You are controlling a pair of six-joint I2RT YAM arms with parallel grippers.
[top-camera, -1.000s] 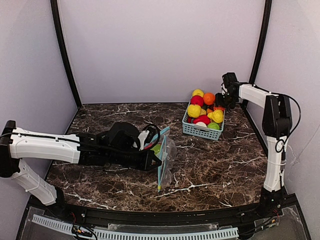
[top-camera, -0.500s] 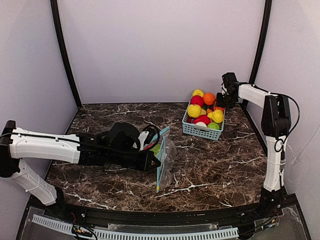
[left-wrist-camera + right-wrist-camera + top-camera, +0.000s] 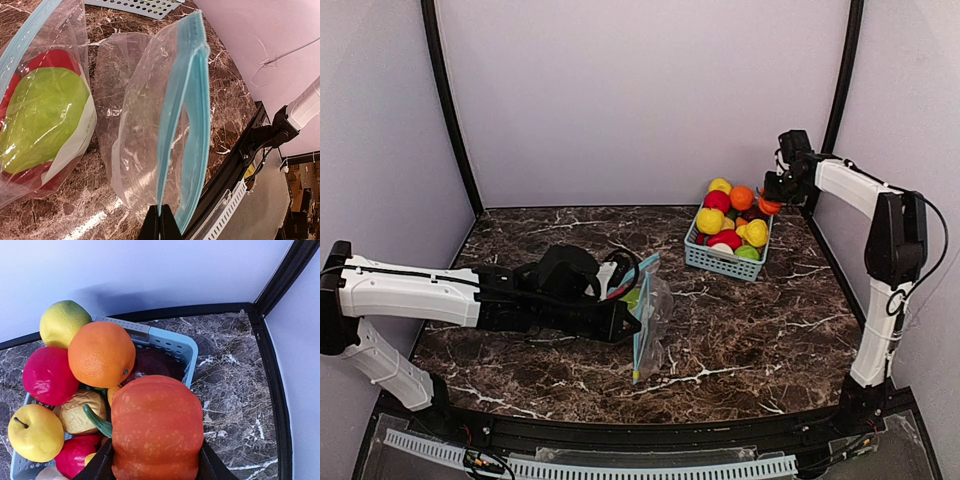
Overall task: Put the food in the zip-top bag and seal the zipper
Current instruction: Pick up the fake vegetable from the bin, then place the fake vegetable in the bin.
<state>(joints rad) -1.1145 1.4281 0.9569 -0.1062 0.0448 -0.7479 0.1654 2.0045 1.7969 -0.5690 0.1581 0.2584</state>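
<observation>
The right pincer [image 3: 156, 462] is clamped on an orange ribbed fruit [image 3: 157, 425], with one dark finger on each side of it. The fruit sits between the fingers, clear of the heap and above the right side of the light-blue basket [image 3: 720, 262] in the far right corner of the bench [image 3: 760, 330]. Below it in the basket lie a round orange [image 3: 101, 354], a yellow-green lemon [image 3: 64, 322], a red fruit [image 3: 47, 376] and a yellow apple [image 3: 36, 432], piled touching one another.

The left pincer [image 3: 160, 225] is shut tight on the blue zipper strip [image 3: 182, 115] of the zip-top bag [image 3: 145, 150], pinching it at one end. The mouth stands upright and gapes a little. The bag is near the middle of the bench, towards the near edge, well apart from the basket and the held fruit.

Just beside the bag, more clear plastic with its own blue strip covers a green fruit [image 3: 42, 115] and something red. I cannot tell whether that is a second bag.
</observation>
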